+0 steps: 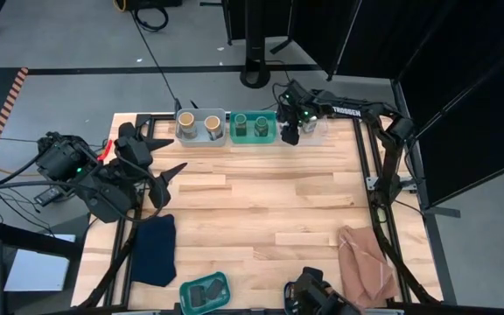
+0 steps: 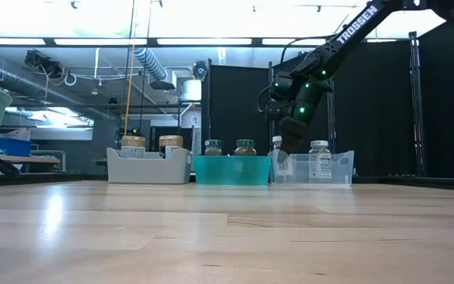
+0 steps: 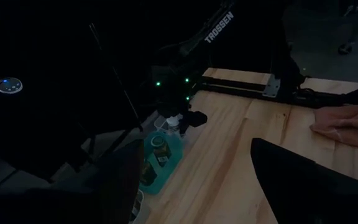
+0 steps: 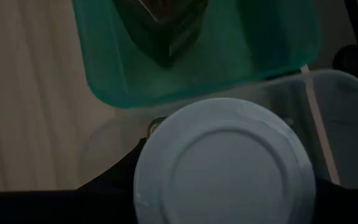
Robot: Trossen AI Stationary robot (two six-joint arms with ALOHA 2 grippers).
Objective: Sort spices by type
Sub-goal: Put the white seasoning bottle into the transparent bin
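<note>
Right gripper (image 2: 280,155): clamped on a white-topped round jar (image 4: 222,163), held in the clear plastic bin (image 2: 339,169) at the counter's far edge.
Second white-topped jar (image 2: 319,160): upright in that bin.
Left gripper (image 1: 169,185): fingers apart, near the left edge.

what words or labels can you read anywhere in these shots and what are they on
"TROSSEN" on the right arm, white letters along its upper link, readable in the low, left wrist and high views.
Label on the white-topped jar in the clear bin: too small to read.
Labels on the other jars: too small to read.
</note>
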